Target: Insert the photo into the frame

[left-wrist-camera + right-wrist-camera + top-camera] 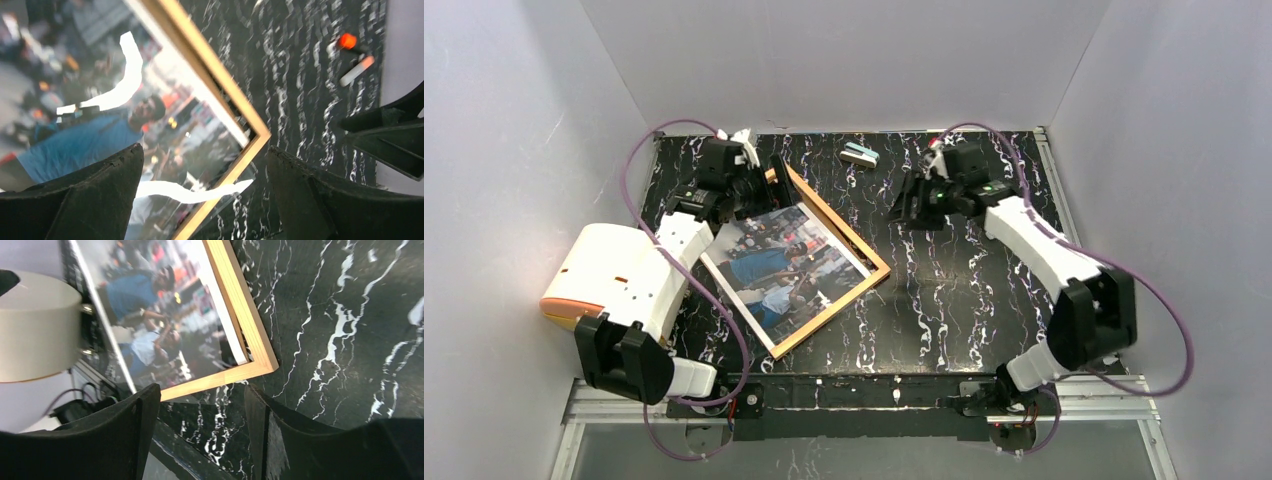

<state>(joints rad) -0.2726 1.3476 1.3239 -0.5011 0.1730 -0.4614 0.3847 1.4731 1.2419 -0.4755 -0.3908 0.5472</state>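
Observation:
The frame (pixel 866 248), with a thin light-wood border, lies turned at an angle on the black marble table, left of centre. The photo (pixel 782 268), a glossy street scene with a man in blue, lies face up inside the wood border on the right and near sides. No wood shows along its left edge. My left gripper (pixel 759 187) hangs open over the frame's far end. In the left wrist view its fingertips (pixel 131 156) straddle the photo (pixel 85 142) and a frame corner (pixel 260 136). My right gripper (pixel 911 207) is open above bare table right of the frame (pixel 240 300), holding nothing.
A small teal-and-white block (pixel 860 154) lies at the back of the table. A white stick with an orange tip (pixel 356 70) lies near the wall. A white and orange object sits at the table's left side. Purple cables loop beside both arms.

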